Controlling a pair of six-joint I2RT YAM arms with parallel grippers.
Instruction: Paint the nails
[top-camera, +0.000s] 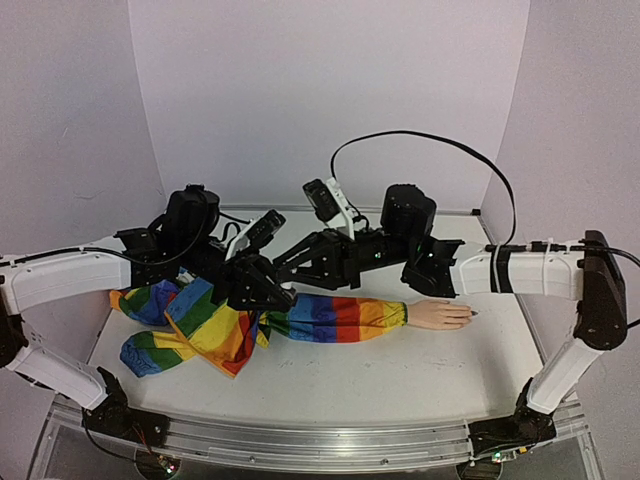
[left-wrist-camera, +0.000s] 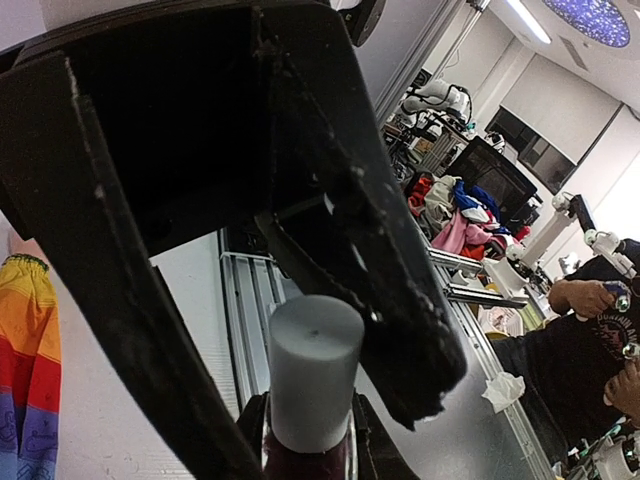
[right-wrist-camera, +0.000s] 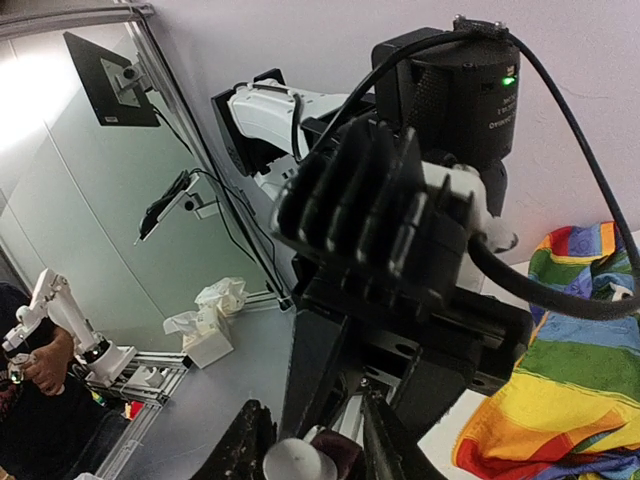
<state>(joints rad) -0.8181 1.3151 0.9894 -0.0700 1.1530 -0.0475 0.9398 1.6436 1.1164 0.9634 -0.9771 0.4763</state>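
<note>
The pale mannequin hand (top-camera: 438, 315) lies palm down right of centre, its rainbow sleeve (top-camera: 335, 318) running left. The nails (top-camera: 468, 316) are tiny at its fingertips; one tip looks dark. Both grippers meet above the sleeve, left of the hand. My left gripper (top-camera: 262, 287) (left-wrist-camera: 312, 442) is shut on a dark red polish bottle (right-wrist-camera: 345, 447) with a grey-white cap (left-wrist-camera: 315, 365) (right-wrist-camera: 298, 462). My right gripper (top-camera: 292, 268) (right-wrist-camera: 312, 447) straddles that cap, its black fingers (left-wrist-camera: 385, 300) close on both sides. One finger touches the cap and a narrow gap shows at the other.
Bunched rainbow cloth (top-camera: 190, 335) lies under the left arm. White walls (top-camera: 330, 90) close in the table at the back and sides. A metal rail (top-camera: 300, 440) runs along the near edge. A black cable (top-camera: 430, 140) loops over the right arm.
</note>
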